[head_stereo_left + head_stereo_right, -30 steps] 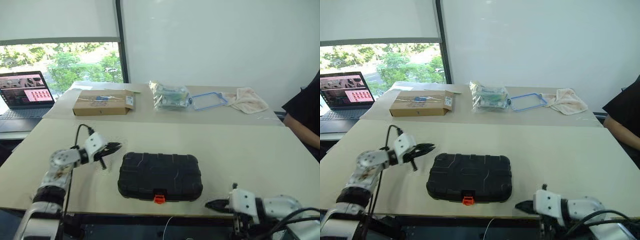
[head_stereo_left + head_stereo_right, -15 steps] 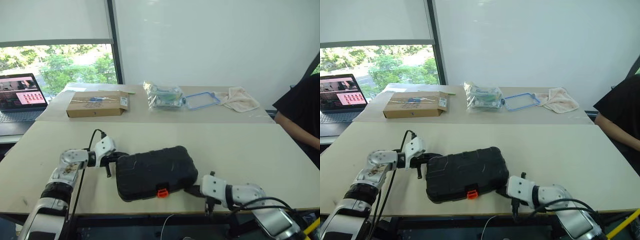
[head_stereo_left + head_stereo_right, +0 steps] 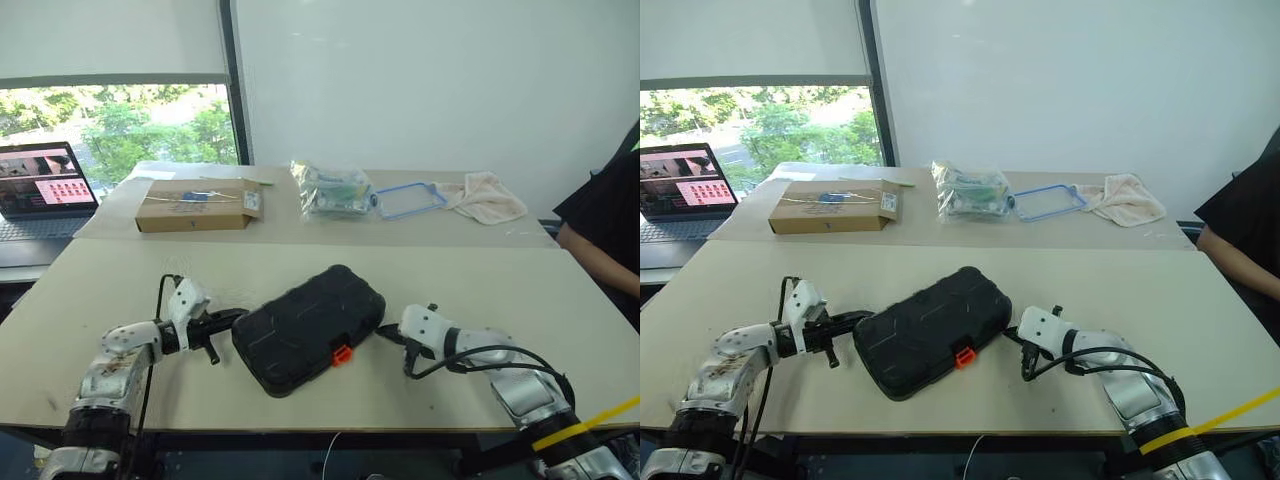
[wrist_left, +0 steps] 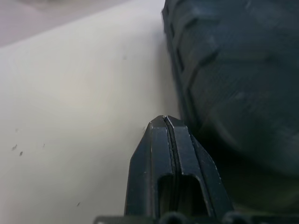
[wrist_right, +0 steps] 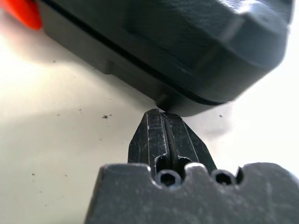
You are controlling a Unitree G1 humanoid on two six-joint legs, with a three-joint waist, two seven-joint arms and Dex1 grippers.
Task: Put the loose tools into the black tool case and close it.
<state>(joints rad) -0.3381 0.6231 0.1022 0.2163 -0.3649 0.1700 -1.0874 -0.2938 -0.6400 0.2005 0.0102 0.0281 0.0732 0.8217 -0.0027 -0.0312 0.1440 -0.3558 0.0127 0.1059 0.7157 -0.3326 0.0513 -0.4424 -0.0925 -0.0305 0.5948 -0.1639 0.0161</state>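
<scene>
Nudging: black tool case [image 3: 308, 328], lid down, skewed
Left gripper [image 3: 232, 316]: pinched closed at its left end, bracing
Right gripper [image 3: 381, 337]: closed empty, pushing the opposite corner

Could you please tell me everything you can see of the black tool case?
The black tool case is a moulded plastic clamshell with rounded corners and a ribbed, textured shell. It is closed and lies flat on the beige table, turned at an angle, its small orange latch facing the near edge. The left claw, shut, is at its left end, and the right claw, shut, is at its right corner; whether they touch it is unclear.
</scene>
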